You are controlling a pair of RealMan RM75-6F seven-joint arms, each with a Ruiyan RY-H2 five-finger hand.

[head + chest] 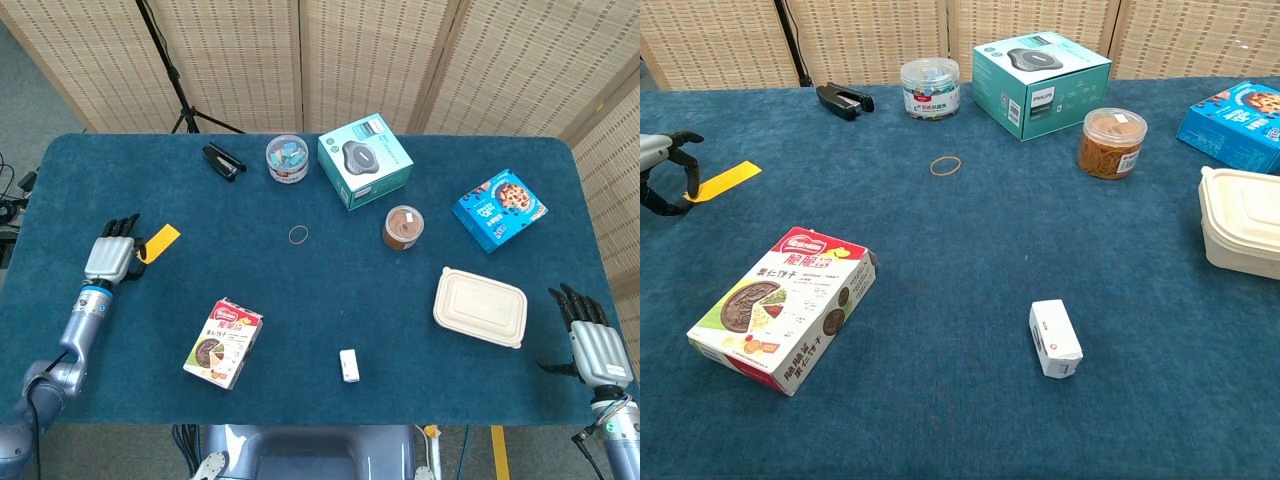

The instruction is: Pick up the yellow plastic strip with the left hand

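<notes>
The yellow plastic strip point(160, 242) point(725, 180) lies flat on the blue table at the far left. My left hand point(110, 255) point(662, 170) is right at its near end. In the chest view the fingers arch down over that end with the thumb below, and a gap shows inside the curl. The strip's end sits by the fingertips point(688, 190), and no firm pinch is visible. My right hand point(590, 340) hovers over the table's front right corner with its fingers spread and nothing in it. It is outside the chest view.
A snack box point(223, 342) lies in front of the strip. A black stapler point(222, 162), a clip jar point(286, 158), a teal box point(365, 160) and a rubber band point(299, 235) sit further back. A brown jar point(403, 227), a cookie box point(499, 208), a lunch container point(480, 306) and a small white box point(348, 365) are to the right.
</notes>
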